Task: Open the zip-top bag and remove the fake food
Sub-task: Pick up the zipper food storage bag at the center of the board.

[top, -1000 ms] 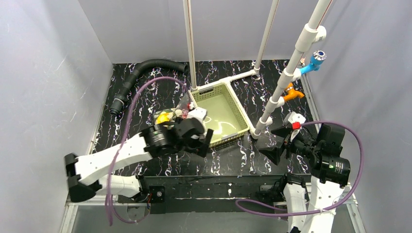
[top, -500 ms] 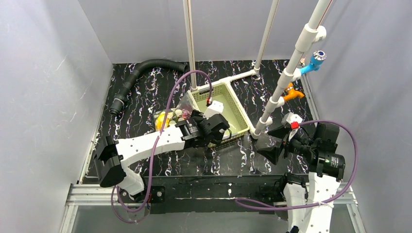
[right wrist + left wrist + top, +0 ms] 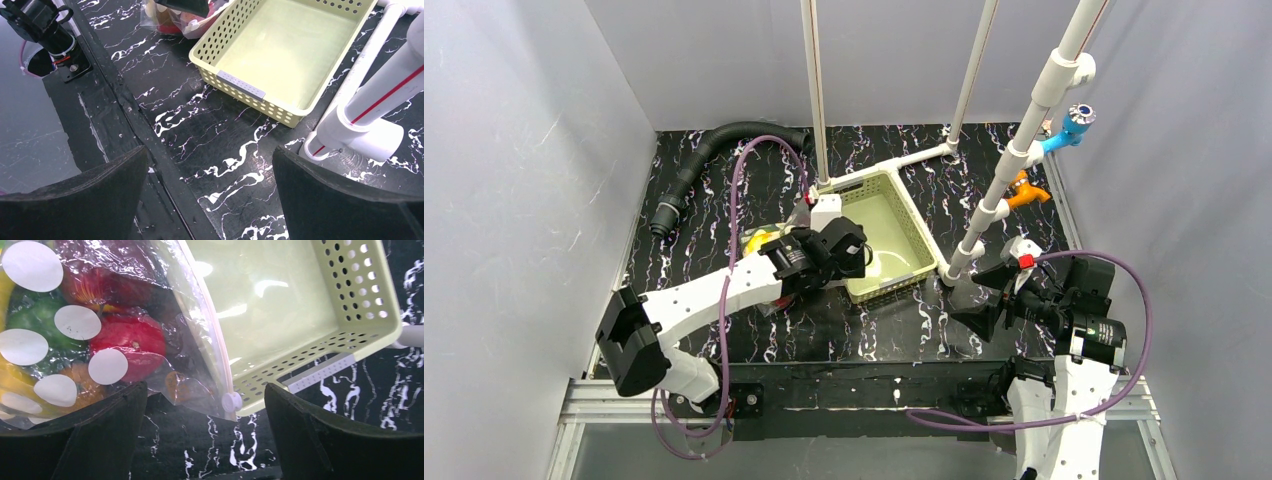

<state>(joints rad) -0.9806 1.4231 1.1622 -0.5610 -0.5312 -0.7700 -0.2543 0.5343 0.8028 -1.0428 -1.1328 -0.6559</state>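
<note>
The black, white-veined surface (image 3: 904, 320) carries everything. The left arm (image 3: 704, 295) reaches from its base at the near left diagonally forward and to the right. Its forearm lies low, and its wrist sits at the near left corner of the basket. The left gripper (image 3: 205, 440) is spread wide and grips nothing, one finger over the bag and the other over the basket's corner. The right arm (image 3: 1084, 340) stands folded near its base with its wrist turned left. The right gripper (image 3: 210, 200) is also spread wide and empty above bare surface, well apart from the bag. The pale green slotted basket (image 3: 916, 222) sits mid-surface. The zip-top bag (image 3: 100, 315) lies flat just left of it, touching its left wall. The zip edge runs along that wall, from near to far, so the mouth faces the basket. The fake food (image 3: 130, 342) is bunched inside: red, green, orange and yellow pieces. A white slider (image 3: 231, 401) sits at the near end of the zip.
</note>
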